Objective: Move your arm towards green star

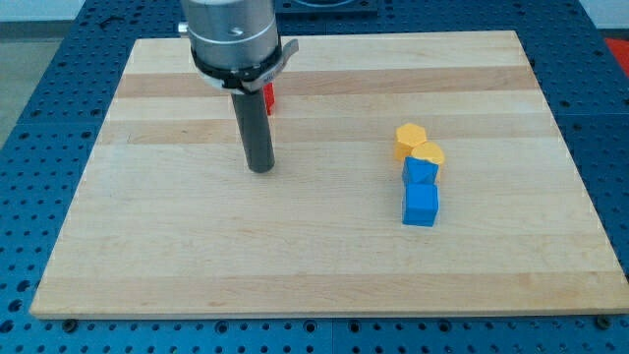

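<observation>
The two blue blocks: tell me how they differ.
The lower blue block sits nearer the view's bottom and shows whole; the upper blue block partly overlaps a yellow block at its top edge. The lower one looks slightly larger. Both share the same blue colour and touch each other, but only the lower one looks roughly cube-like; the upper one looks triangular.

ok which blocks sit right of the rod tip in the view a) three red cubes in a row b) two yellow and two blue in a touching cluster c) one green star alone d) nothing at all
B: to the view's right of my tip lie two yellow blocks and two blue blocks, clustered in a touching line; a red block peeks out behind the rod, and no green star shows.
</observation>
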Robot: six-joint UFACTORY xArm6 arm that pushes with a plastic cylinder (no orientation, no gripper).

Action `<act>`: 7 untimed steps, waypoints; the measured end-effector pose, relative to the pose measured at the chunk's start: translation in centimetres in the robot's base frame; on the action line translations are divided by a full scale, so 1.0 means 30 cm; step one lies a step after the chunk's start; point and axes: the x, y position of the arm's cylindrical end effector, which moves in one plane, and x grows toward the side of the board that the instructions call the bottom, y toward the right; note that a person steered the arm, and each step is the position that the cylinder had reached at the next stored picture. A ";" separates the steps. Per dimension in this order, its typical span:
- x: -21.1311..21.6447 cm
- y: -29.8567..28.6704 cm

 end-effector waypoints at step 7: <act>-0.457 -0.695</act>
